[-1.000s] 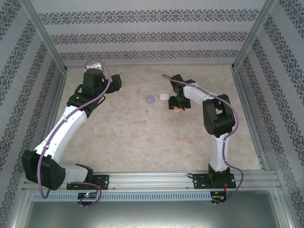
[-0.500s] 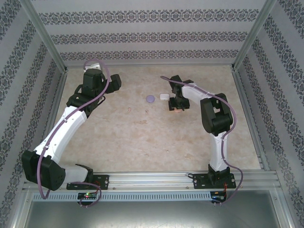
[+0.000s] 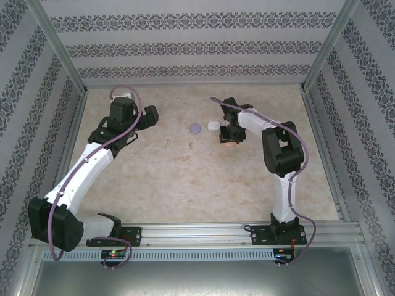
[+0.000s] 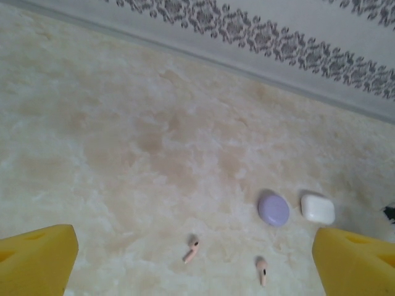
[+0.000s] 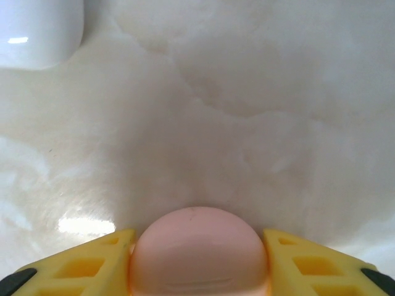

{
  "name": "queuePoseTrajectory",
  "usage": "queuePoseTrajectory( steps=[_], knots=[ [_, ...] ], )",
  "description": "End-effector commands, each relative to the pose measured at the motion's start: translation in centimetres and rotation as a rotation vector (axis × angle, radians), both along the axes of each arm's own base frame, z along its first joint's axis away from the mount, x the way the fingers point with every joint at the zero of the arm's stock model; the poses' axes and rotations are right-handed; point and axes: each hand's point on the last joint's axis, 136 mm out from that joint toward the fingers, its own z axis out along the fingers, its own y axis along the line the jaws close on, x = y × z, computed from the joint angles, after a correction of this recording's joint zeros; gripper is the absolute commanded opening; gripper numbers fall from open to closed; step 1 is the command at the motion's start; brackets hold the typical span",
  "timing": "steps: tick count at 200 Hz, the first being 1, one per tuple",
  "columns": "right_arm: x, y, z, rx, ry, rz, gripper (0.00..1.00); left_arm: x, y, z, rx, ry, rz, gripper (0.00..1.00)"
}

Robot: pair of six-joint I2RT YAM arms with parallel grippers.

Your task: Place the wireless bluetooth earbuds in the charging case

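Observation:
Two pale pink earbuds lie apart on the table, one (image 4: 191, 251) (image 3: 167, 143) to the left of the other (image 4: 261, 270) (image 3: 191, 145). My left gripper (image 4: 196, 264) (image 3: 149, 115) hovers open above and behind them, holding nothing. A closed pink charging case (image 5: 199, 250) (image 3: 229, 143) sits on the table with my right gripper (image 5: 197, 259) (image 3: 228, 137) shut on it, a yellow finger (image 5: 92, 262) pressing each side.
A closed purple case (image 4: 273, 209) (image 3: 195, 128) and a closed white case (image 4: 318, 209) (image 3: 213, 125) (image 5: 37, 31) lie side by side just beyond the pink case. Patterned walls (image 3: 197, 46) and metal posts enclose the table on three sides.
My right gripper's jaws have closed in on the pink case. The left arm has shifted slightly, its wrist tipping a little toward the earbuds.

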Motion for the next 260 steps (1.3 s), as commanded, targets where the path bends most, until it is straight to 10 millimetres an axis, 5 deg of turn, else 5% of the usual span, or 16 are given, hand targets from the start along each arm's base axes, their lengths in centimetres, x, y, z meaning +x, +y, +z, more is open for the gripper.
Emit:
queuePoseTrajectory(
  steps=[1,30,73,107,166,260],
  knots=[
    [-1.1,2.0,2.2,0.163,-0.015,-0.105,0.33,0.1,-1.4,0.0,-0.068,-0.045,-0.068,0.97],
    [-1.2,4.3,6.1,0.342,-0.095,-0.236,0.34,-0.1,-3.6,-1.7,-0.13,-0.082,-0.183,0.97],
    [-0.1,6.6,13.1,0.559,-0.243,-0.451,0.35,-2.0,-8.7,-1.3,-0.294,-0.252,-0.492,0.99],
    [0.4,7.9,16.9,0.711,-0.298,-0.618,0.35,-3.1,-10.7,-1.3,-0.36,-0.276,-0.604,0.99],
    [-0.8,10.9,19.8,0.861,-0.318,-0.832,0.33,-3.5,-13.7,-0.5,-0.429,-0.315,-0.705,0.96],
    [-2.2,14.1,22.6,0.955,-0.303,-0.818,0.33,-2.6,-17.2,-0.4,-0.427,-0.331,-0.8,0.74]
  ],
)
